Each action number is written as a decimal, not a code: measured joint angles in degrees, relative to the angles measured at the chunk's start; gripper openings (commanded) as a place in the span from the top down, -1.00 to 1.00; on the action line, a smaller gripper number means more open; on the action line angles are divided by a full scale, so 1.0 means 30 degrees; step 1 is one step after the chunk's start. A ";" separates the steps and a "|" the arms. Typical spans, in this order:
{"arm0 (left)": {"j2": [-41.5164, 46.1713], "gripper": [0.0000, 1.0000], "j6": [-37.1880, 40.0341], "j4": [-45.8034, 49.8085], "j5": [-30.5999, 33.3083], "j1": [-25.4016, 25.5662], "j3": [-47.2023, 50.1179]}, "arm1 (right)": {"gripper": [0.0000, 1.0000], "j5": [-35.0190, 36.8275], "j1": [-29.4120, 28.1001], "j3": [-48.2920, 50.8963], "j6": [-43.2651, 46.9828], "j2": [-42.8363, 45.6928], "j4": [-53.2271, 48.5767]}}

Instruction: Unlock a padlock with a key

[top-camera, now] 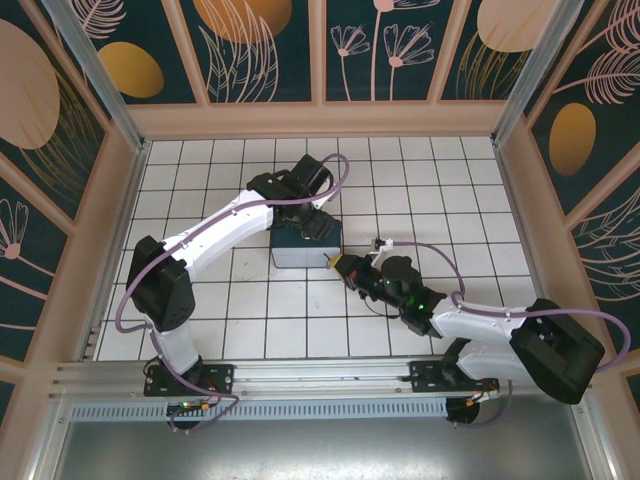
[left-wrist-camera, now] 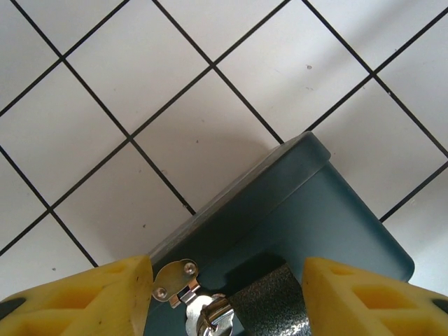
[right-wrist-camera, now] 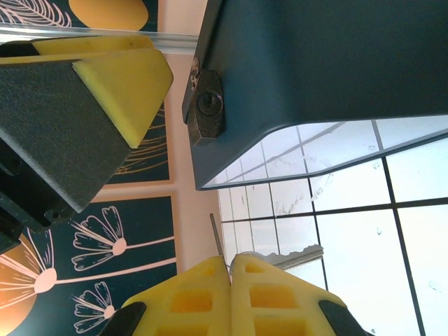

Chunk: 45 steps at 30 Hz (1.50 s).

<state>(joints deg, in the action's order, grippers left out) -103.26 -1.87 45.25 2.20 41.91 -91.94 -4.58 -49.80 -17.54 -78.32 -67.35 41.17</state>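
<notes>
My right pincer (right-wrist-camera: pixel 231 262) is pinched tight on the key (right-wrist-camera: pixel 215 234), its thin blade poking out near the padlock (right-wrist-camera: pixel 208 106) but apart from it. The padlock hangs on the dark teal box (right-wrist-camera: pixel 329 63) on the tiled worktop (right-wrist-camera: pixel 413 210), between my left pincer's (left-wrist-camera: pixel 227 287) wide-spread fingers.

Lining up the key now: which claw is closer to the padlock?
Left. The left claw straddles the padlock, with the body between its open fingers. The right claw, pinching the key, stops short of it with a visible gap.

Padlock (left-wrist-camera: pixel 269 306) on box (left-wrist-camera: pixel 308 210) hasp (left-wrist-camera: pixel 173 281), btwn wide-apart L pincer (left-wrist-camera: pixel 227 276)
</notes>
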 measured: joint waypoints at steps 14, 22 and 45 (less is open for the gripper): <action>-0.0729 -0.23 0.0051 0.0408 0.0335 0.0000 -0.0379 | 1.00 -0.0015 0.0000 0.0051 -0.0007 -0.0233 0.0415; -0.1472 -0.25 -0.0408 0.0991 0.0933 0.0000 -0.2324 | 1.00 -0.0015 0.0000 0.0153 -0.0007 -0.0240 0.0780; -0.2208 -0.30 -0.0619 0.2295 0.0838 0.0000 -0.2186 | 1.00 -0.0656 0.0561 0.0189 0.0015 -0.1938 0.1945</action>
<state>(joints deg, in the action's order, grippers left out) -109.89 -3.73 52.14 4.71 41.91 -98.50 -6.55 -48.12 -16.97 -78.28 -73.17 47.00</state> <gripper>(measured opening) 0.653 0.041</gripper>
